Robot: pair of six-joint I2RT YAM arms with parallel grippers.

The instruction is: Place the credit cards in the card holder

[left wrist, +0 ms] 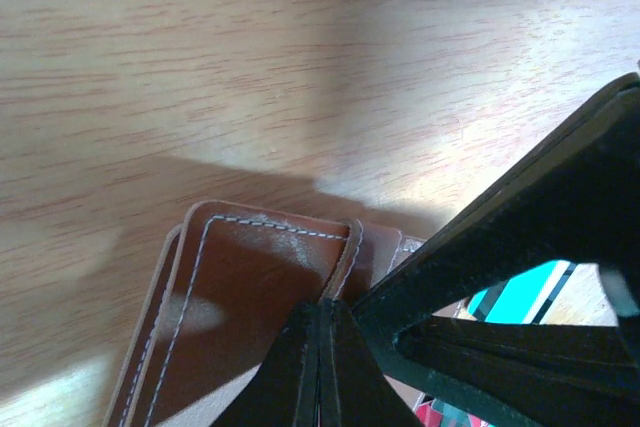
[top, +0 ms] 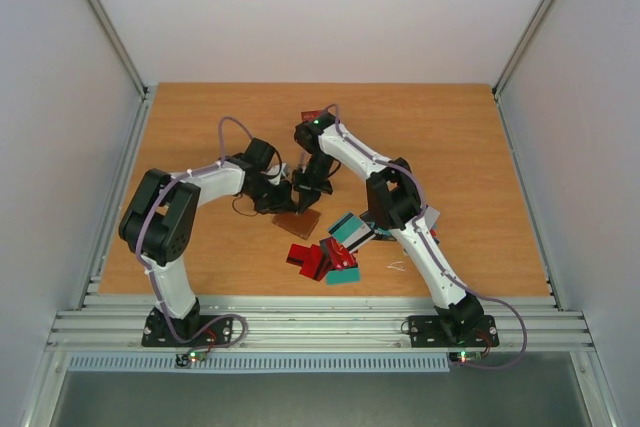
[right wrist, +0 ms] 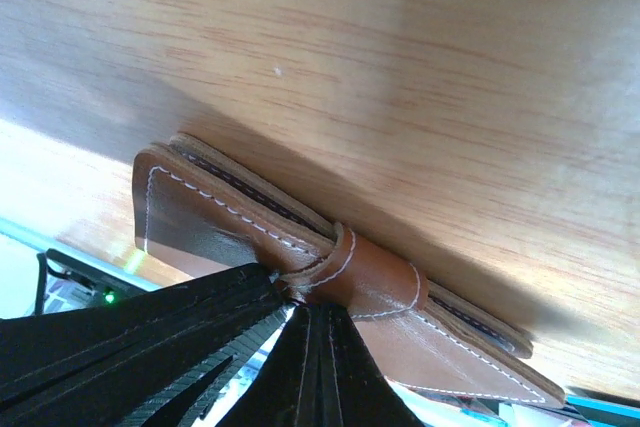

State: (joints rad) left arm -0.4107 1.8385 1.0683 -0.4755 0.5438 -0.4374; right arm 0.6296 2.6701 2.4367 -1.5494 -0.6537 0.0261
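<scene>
One stitched brown leather card holder [right wrist: 200, 217], woodgrain table [right wrist: 420, 67]

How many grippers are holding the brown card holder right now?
2: the left gripper, shut on the card holder beside its strap, and the right gripper, shut on it at the strap loop.

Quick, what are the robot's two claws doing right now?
Left gripper: closed, pinching the brown wallet at its strap.
Right gripper: closed, pinching the same wallet by the strap.

No writing is legible on the credit cards [top: 318, 259] or the card holder [top: 298, 224].
</scene>
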